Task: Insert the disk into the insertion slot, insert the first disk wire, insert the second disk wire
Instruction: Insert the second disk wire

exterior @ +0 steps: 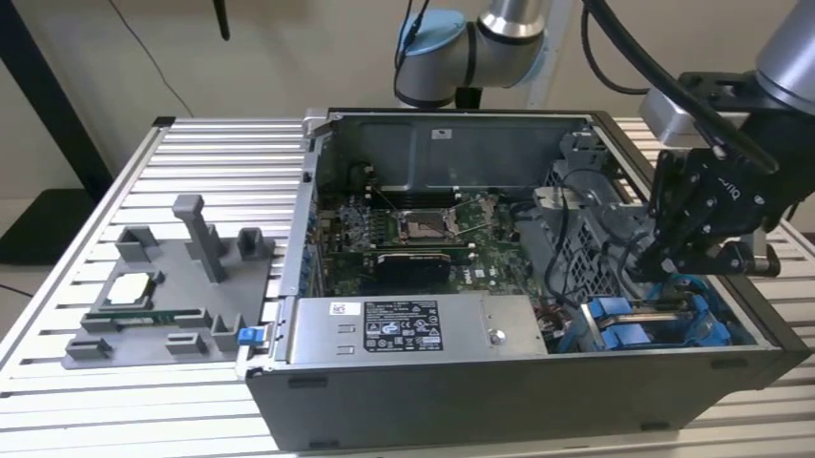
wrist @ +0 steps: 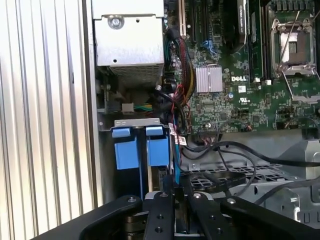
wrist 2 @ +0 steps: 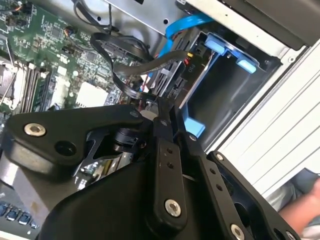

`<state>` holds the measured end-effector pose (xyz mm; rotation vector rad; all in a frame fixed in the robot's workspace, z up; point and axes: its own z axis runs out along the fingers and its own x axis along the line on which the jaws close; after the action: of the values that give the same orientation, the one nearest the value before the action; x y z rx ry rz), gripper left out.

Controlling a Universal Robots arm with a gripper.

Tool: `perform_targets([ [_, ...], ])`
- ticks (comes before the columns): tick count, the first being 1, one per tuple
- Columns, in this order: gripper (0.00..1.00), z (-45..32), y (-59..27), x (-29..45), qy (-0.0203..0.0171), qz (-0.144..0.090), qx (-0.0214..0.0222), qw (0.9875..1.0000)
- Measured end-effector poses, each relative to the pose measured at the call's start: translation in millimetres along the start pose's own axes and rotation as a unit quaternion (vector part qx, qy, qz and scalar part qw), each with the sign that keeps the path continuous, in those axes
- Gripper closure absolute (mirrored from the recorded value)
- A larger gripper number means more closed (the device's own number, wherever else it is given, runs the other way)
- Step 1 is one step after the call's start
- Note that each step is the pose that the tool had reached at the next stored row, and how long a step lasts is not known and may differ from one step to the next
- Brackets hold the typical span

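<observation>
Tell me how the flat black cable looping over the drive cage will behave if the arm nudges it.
The flat black cable probably bends easily: it already curves in a loose loop with a sharp fold. It looks thin and ribbon-like, so likely light, and it may spring back after a push. One end seems to run toward the disk, so a hard shove could tug it there.

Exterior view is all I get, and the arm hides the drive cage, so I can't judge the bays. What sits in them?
Observer: In the first wrist view, two blue carrier tabs stand side by side in the drive cage.
Operator: Any cable near the tool?
Observer: In the second wrist view, a flat black cable curves in and ends close to the tool.
</observation>
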<state>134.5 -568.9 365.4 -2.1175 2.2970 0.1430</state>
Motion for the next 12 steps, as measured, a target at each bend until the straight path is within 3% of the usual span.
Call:
perform_targets([
  [12,1.0,8.1,-3.5,5.4,0.0004,-0.009,-0.0003,1.0],
])
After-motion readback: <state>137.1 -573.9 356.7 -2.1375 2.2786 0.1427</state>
